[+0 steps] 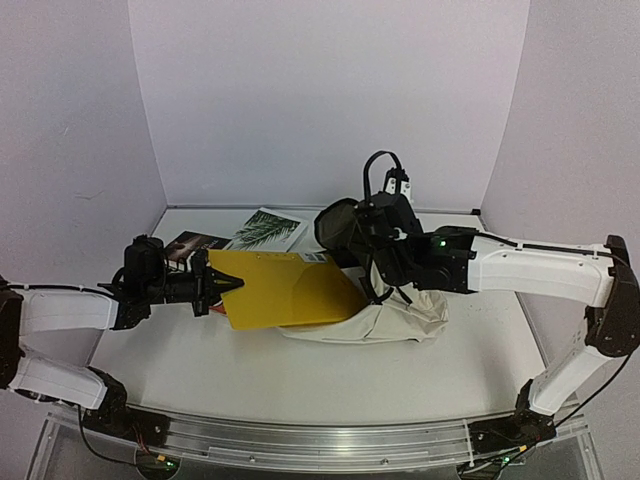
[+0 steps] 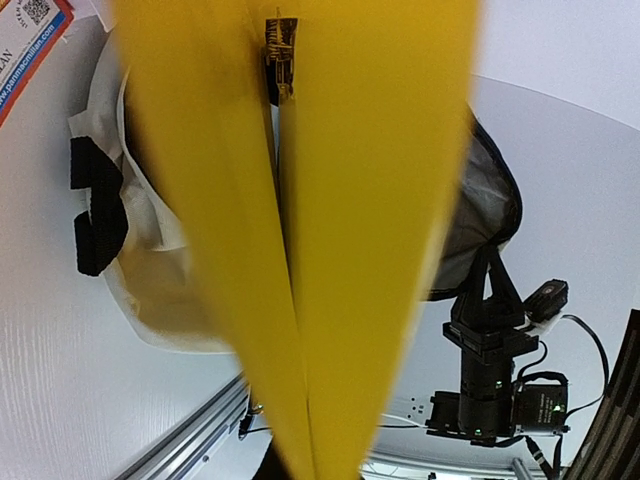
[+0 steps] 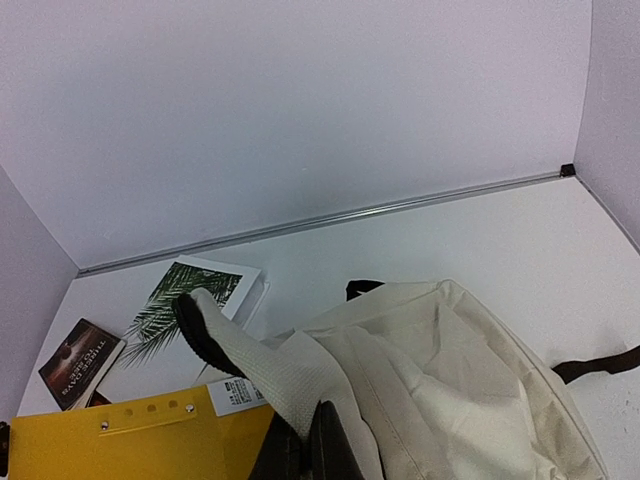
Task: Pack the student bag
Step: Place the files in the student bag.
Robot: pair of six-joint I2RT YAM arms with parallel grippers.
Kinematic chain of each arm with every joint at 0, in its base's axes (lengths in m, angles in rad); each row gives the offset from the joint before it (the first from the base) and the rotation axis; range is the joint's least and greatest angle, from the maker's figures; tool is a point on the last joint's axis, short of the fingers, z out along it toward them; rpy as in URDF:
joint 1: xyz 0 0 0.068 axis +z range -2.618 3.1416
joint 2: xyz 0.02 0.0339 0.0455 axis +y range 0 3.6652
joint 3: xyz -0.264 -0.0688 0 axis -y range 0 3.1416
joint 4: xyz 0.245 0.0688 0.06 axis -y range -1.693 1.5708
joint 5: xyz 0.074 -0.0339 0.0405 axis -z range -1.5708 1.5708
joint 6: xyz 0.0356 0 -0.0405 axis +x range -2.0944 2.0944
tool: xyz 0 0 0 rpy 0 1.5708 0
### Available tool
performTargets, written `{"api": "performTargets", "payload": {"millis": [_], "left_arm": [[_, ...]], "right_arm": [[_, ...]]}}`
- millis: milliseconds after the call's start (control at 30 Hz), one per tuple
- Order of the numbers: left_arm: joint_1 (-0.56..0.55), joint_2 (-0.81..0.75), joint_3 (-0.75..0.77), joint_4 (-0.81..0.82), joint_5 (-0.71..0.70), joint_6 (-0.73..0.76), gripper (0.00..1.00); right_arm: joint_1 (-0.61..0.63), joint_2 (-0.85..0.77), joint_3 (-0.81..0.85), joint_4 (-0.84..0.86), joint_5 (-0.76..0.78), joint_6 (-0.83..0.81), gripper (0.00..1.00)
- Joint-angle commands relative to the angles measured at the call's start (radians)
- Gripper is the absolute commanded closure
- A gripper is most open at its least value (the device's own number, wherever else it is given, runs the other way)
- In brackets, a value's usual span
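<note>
Student bag (image 1: 405,318) lies on white table (image 1: 300,385), mouth facing left, held open.
Right gripper (image 3: 303,447) clamped on bag's opening flap; left gripper (image 1: 232,285) pinching yellow folder (image 1: 290,290), its far end at the mouth.

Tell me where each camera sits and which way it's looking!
Top external: above and behind, looking down and forward; shows left arm, right arm, left end effector gripping the yellow folder, right end effector gripping the student bag.
Left wrist: on the left arm, facing along the folder toward the bag; the folder hides nearly all of its own fingers.
Right wrist: on the right arm, facing over the bag toward the far wall; its dark fingers show at the bottom.
Shared: folder and bag appear in all three.
</note>
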Motion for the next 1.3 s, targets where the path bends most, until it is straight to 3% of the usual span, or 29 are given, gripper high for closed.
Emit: {"api": "performTargets", "payload": {"millis": [0, 300, 500, 933, 1133, 1267], "left_arm": [[-0.004, 0.025, 0.037, 0.162, 0.079, -0.007, 1.00], [-0.004, 0.144, 0.050, 0.235, 0.097, 0.004, 1.00], [-0.005, 0.260, 0.080, 0.336, 0.089, 0.021, 1.00], [-0.105, 0.608, 0.313, 0.532, 0.107, 0.006, 1.00], [-0.168, 0.724, 0.413, 0.525, 0.088, 0.030, 1.00], [-0.188, 0.737, 0.470, 0.396, 0.034, 0.128, 1.00]], "right_arm": [[-0.007, 0.009, 0.026, 0.085, 0.017, -0.002, 1.00], [-0.007, 0.011, 0.041, 0.085, 0.003, -0.012, 1.00], [-0.006, -0.028, 0.020, 0.175, -0.118, -0.066, 1.00], [0.046, -0.097, -0.022, 0.289, -0.244, -0.129, 1.00], [0.045, -0.102, -0.024, 0.299, -0.224, -0.142, 1.00], [0.044, -0.105, -0.033, 0.301, -0.237, -0.132, 1.00]]}}
